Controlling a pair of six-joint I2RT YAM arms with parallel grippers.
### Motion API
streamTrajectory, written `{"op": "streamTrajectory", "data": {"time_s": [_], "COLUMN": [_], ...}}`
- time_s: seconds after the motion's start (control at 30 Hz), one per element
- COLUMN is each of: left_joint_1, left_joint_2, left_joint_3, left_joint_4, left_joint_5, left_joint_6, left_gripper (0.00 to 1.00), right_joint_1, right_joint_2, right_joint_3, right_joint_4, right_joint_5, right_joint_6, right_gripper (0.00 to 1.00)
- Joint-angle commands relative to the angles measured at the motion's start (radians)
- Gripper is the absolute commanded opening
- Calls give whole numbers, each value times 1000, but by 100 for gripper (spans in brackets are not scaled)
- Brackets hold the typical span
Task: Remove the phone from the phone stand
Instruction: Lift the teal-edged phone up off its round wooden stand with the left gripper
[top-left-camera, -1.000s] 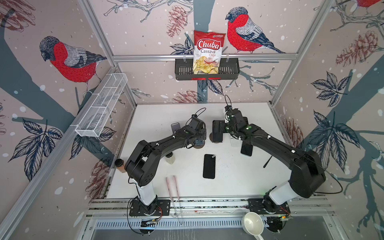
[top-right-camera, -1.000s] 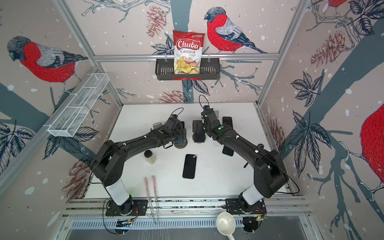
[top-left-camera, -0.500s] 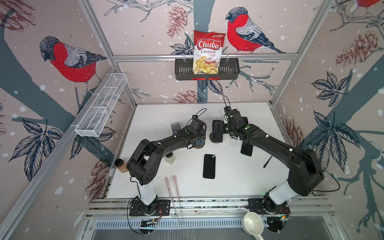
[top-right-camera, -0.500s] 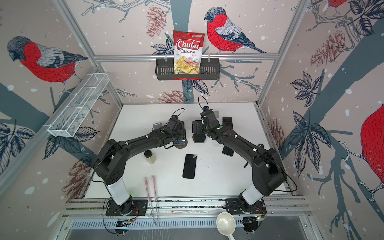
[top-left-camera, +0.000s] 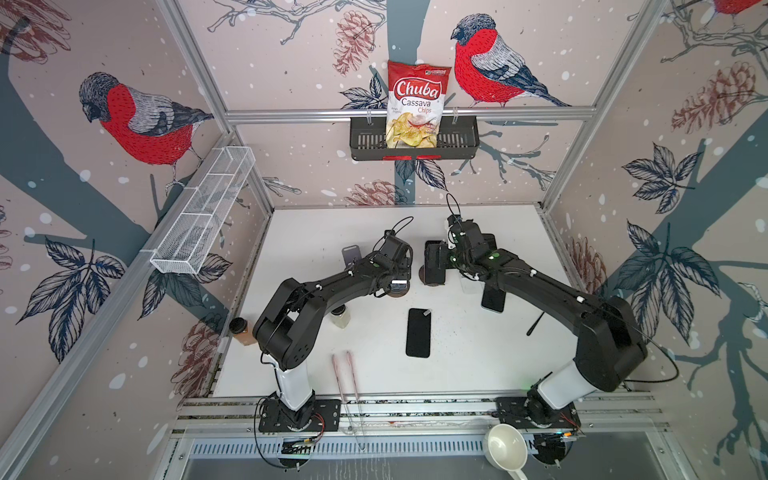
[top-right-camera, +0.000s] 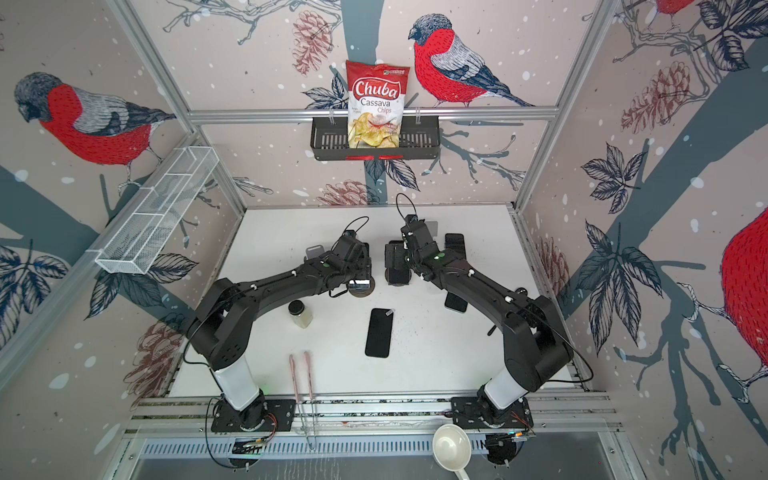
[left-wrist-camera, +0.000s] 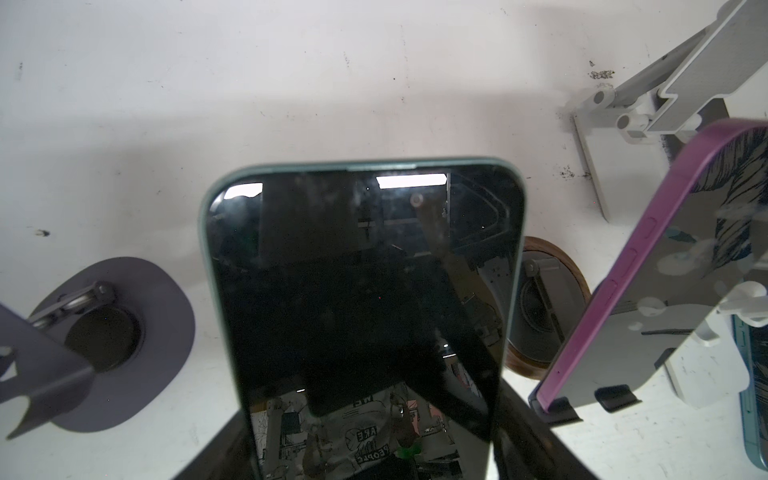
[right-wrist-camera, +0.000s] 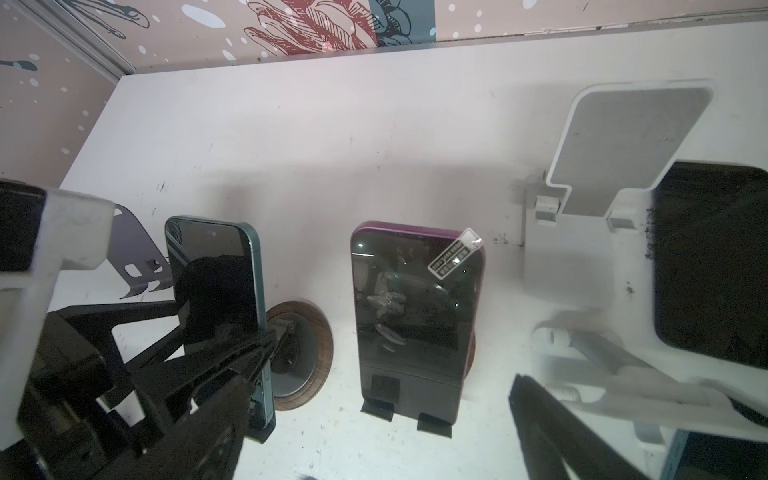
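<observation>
Grasp step — my left gripper (left-wrist-camera: 374, 432) clamps green phone (left-wrist-camera: 365, 270) on round stand (left-wrist-camera: 544, 299); right gripper (top-left-camera: 435, 257) spread. Next: lift it clear.

Between the jaws of our left claw (left-wrist-camera: 370, 415) we see a phone (left-wrist-camera: 361, 291) fronted in glossy, smudged glass; beside the claw, a stand base (left-wrist-camera: 540, 316) rimmed in wood; beneath, a matt, scuffed tabletop (left-wrist-camera: 291, 83).

The green-edged phone (left-wrist-camera: 361, 299) and purple-edged phone (right-wrist-camera: 415, 307) show black screens against a white table (top-left-camera: 332, 232). The chip bag (top-left-camera: 417, 104) is red and white, the wallpaper (top-left-camera: 291, 62) pale pink with red-breasted grey birds, rust pinecones and dark leaves.
</observation>
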Motion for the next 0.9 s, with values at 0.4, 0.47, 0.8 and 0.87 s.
{"op": "streamTrajectory", "data": {"time_s": [0.4, 0.47, 0.8, 0.87], "left_joint_1": [3, 2, 2, 2], "left_joint_2": [-47, -54, -84, -93], "left_joint_3": [-27, -32, -38, -35], "left_joint_4": [47, 54, 63, 57], "left_joint_5": [-15, -12, -11, -14], "left_joint_6": [25, 30, 38, 40], "left_gripper": [60, 60, 59, 59], "right_joint_1": [1, 0, 1, 1], "right_joint_2": [-6, -6, 2, 5], "right_joint_3": [-7, -7, -4, -2], "right_joint_4": [29, 29, 29, 30], "right_joint_5": [-7, -9, -20, -26], "right_joint_6": [9, 10, 8, 6], "right_gripper": [99, 99, 99, 99]}}
